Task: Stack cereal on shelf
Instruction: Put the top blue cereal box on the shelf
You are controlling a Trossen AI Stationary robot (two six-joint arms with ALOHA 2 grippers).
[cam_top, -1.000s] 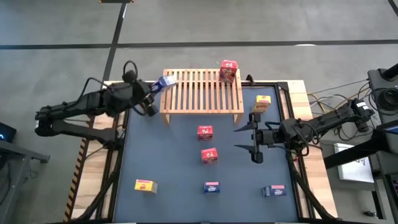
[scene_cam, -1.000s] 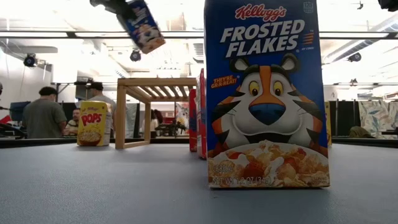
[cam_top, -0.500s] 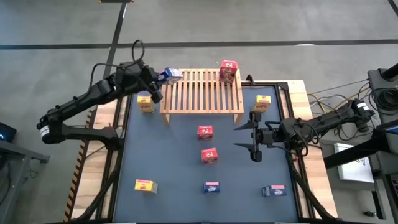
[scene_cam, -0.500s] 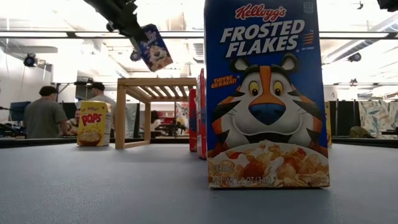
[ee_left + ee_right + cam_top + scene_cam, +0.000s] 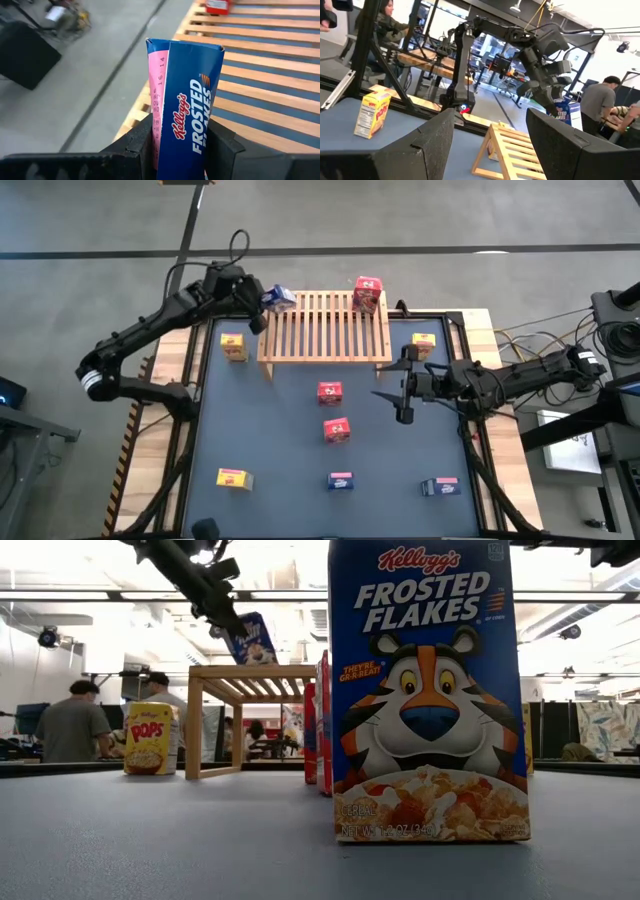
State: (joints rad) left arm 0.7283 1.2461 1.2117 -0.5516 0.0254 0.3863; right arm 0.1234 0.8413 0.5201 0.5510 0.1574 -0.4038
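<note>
My left gripper (image 5: 262,300) is shut on a blue cereal box (image 5: 279,298) over the far left corner of the wooden shelf (image 5: 325,330). A red box (image 5: 367,293) stands on the shelf's far right corner. Yellow boxes stand left (image 5: 233,346) and right (image 5: 421,345) of the shelf. Two red boxes (image 5: 329,392) (image 5: 336,430) stand mid-table. My right gripper (image 5: 395,392) hangs open above the table to their right, with nothing between its fingers. My left gripper pinches the blue box between its two fingers (image 5: 142,142), one on each of two opposite sides, at the box's near end (image 5: 180,150). The box sticks out past the fingertips along their line and slants down toward the slats. Its lower end rests on the shelf (image 5: 252,640).
Along the table's near edge stand a yellow box (image 5: 233,477) and two blue boxes (image 5: 340,480) (image 5: 440,487). One blue box (image 5: 425,690) fills much of the low view. People sit and stand beyond the table (image 5: 70,725). The slats (image 5: 260,75) between the held box and the red box are bare.
My left gripper has swung with the blue box toward the table's far edge and right, from beside the shelf's left side to over its far left corner, sinking a little. The yellow box left of the shelf has come into sight. My right gripper has swung slightly toward the shelf.
</note>
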